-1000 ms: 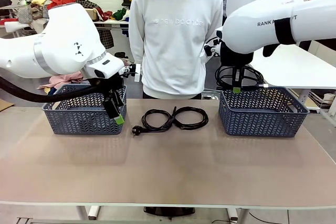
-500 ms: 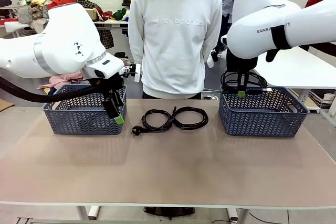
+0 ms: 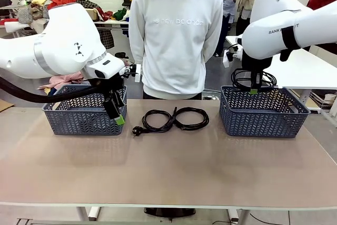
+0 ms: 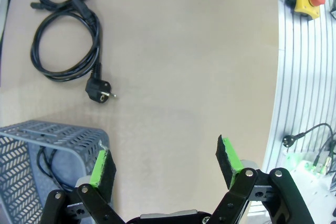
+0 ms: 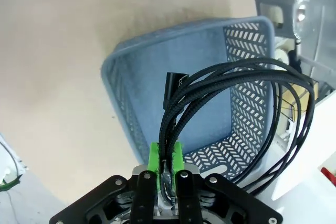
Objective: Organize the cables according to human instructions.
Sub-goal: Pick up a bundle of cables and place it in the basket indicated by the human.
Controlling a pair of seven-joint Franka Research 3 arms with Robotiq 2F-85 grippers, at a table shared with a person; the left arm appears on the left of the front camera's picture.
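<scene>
While your right gripper point(image 5: 165, 162) is clamped on one coiled cable point(image 5: 202, 93) that hangs above the right basket point(image 5: 247, 35), your left gripper point(image 4: 165, 163) holds its fingers wide apart over the bare table point(image 4: 199, 77), just beside a corner of the left basket point(image 4: 31, 145), where you can see a cord point(image 4: 44, 162) lying inside. Farther out, a loose coil point(image 3: 158, 119) with a plug end and a second coil point(image 3: 192, 118) lie touching on the table between the baskets, in front of the human point(image 3: 176, 40)
</scene>
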